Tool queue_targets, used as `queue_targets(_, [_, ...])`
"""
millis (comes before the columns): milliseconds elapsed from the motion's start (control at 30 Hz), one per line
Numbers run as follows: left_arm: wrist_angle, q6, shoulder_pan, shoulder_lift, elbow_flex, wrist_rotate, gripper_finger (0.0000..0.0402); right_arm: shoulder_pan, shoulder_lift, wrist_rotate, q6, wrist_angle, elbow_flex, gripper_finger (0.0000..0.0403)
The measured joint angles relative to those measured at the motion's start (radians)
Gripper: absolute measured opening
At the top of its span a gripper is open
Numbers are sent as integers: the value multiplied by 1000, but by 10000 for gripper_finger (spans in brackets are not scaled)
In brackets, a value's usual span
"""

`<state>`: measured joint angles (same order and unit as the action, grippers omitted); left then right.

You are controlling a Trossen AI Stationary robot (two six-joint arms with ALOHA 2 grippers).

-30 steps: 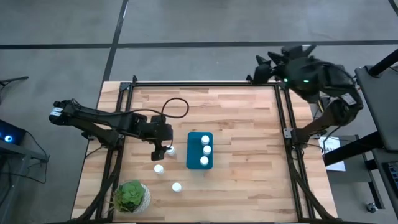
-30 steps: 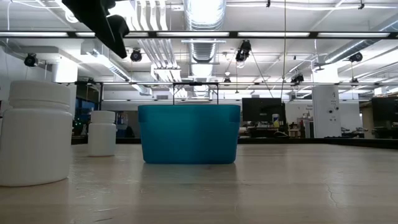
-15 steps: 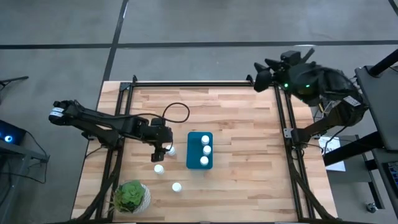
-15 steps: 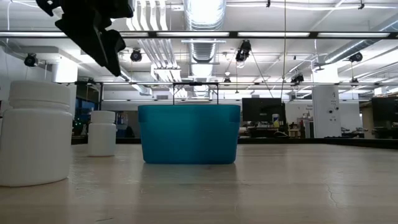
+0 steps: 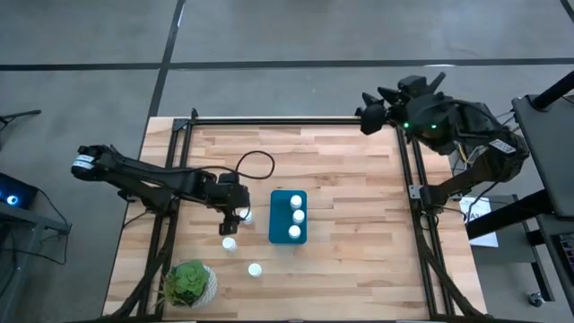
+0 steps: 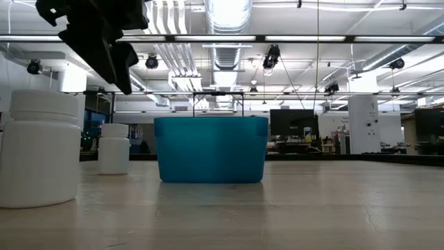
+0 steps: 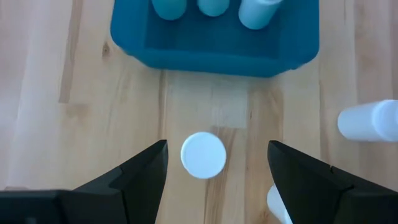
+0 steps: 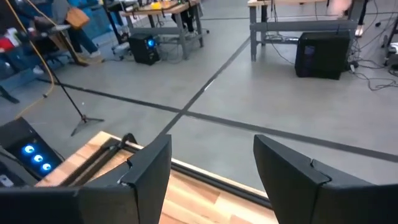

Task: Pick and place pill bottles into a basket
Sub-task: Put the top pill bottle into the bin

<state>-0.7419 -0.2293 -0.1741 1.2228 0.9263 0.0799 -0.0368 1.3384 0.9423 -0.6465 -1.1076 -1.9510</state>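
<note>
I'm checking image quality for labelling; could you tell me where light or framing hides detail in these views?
Low view: ceiling lights backlight the left claw into a silhouette, and the nearest bottle is cropped at the edge. Left wrist view: even light, and the basket is cut off at the frame.

black arms, green led on right arm (image 5: 439, 126), black cable loop (image 5: 254, 163) on left.

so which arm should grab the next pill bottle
Left. Its tool hangs open right over a loose bottle beside the basket, which already holds three. The right tool is open too, but sits at the table's far right corner, pointing out at the room.
</note>
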Motion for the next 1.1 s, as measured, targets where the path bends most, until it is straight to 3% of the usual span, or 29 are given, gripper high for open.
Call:
queue_targets(500, [27,6,2,188,-4,3,258,0,0,2,47,-1,-45,219])
queue_targets(1100, [27,26,5,214,-21,5,258,0,6,2,44,0,-45,219])
